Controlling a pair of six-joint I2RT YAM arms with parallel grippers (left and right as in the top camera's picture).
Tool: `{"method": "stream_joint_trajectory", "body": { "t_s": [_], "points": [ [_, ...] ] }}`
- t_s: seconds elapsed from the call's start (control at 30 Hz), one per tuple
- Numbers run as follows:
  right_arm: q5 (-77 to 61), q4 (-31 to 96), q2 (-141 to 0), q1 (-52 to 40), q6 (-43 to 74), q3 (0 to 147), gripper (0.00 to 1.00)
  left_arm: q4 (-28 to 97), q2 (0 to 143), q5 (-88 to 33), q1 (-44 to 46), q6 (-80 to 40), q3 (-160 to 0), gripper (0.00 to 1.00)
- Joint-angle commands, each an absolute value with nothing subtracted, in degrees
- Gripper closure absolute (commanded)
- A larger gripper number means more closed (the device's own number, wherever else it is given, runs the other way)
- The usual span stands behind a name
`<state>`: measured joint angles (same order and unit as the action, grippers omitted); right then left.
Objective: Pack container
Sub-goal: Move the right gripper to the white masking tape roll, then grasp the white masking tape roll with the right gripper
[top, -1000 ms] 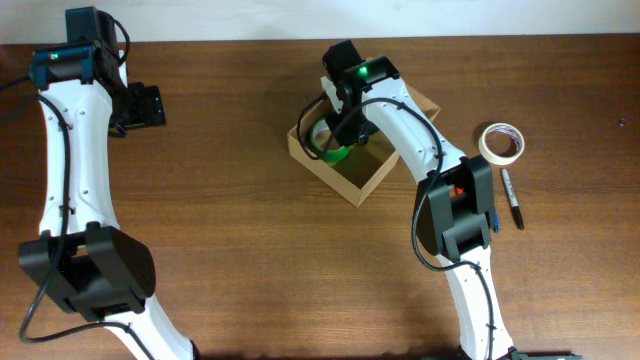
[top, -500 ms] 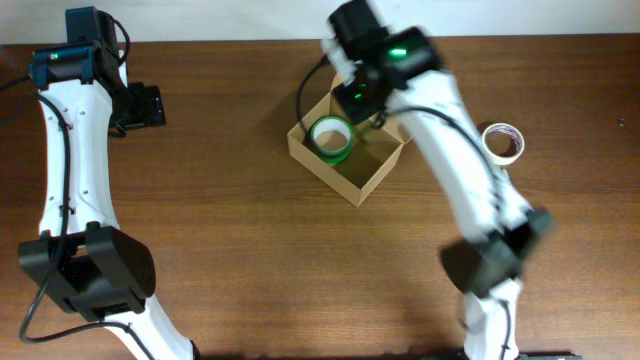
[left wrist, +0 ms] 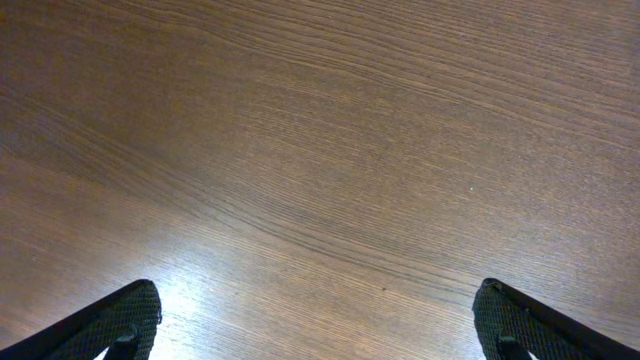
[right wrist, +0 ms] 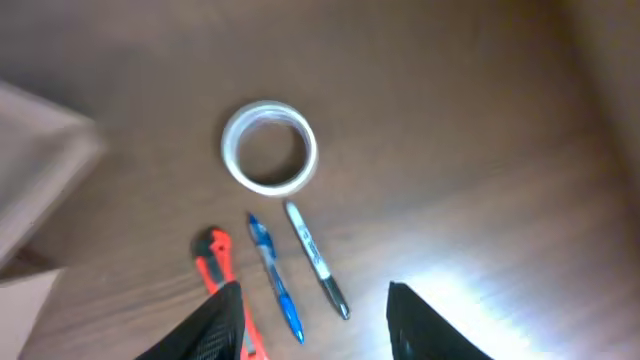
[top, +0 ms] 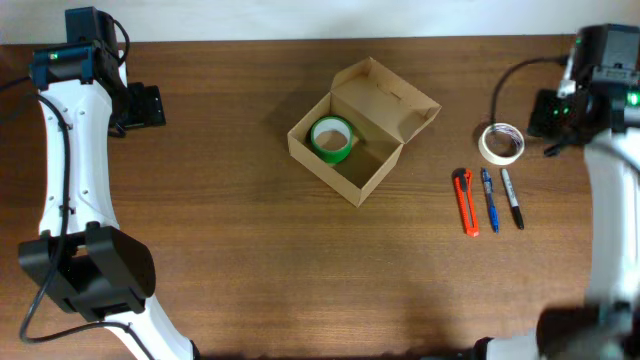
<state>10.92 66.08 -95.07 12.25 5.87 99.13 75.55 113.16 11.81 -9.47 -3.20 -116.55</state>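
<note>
The tan cardboard container [top: 375, 172] stands open at the table's middle, its flap lid leaning back to the right. A green tape roll [top: 331, 138] lies inside it. My right gripper [right wrist: 315, 325] is open and empty, high above the table's right side, far from the container; in the overhead view it sits near the right edge [top: 552, 112]. My left gripper [left wrist: 318, 325] is open and empty over bare wood at the far left [top: 148, 105]. A corner of the container shows in the right wrist view [right wrist: 40, 170].
A white tape roll [top: 501, 142] lies right of the container and also shows in the right wrist view [right wrist: 268, 146]. Below it lie an orange box cutter [top: 466, 202], a blue pen [top: 488, 199] and a black marker [top: 511, 198], side by side.
My right arm has left the container and swung fast to the table's right edge. The green tape roll stays in the container. The cutter and pens are now uncovered. The left arm has not moved.
</note>
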Motion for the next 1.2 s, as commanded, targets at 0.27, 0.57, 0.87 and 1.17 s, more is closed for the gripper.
{"method": "stream_joint_trajectory", "body": {
  "t_s": [0.27,0.57,0.87,1.17],
  "points": [
    [-0.47,60.47,-119.46,20.97,15.55,97.71,0.58,75.46,113.78,11.38,-9.91,-2.96,-116.38,0.00],
    [-2.39,54.50,-124.18,20.97,17.04,97.71,0.58,75.46,113.78,11.38,-9.91,-2.96,-116.38,0.00],
    [-1.41,51.33,-124.22,20.97,17.08,97.71,0.58,75.44,113.78,11.38,-9.91,-2.96,-116.38,0.00],
    [0.86,50.39,-125.03,20.97,19.99,97.71,0.57,75.44,113.78,11.38,-9.91,-2.96,-116.38,0.00]
  ]
}}
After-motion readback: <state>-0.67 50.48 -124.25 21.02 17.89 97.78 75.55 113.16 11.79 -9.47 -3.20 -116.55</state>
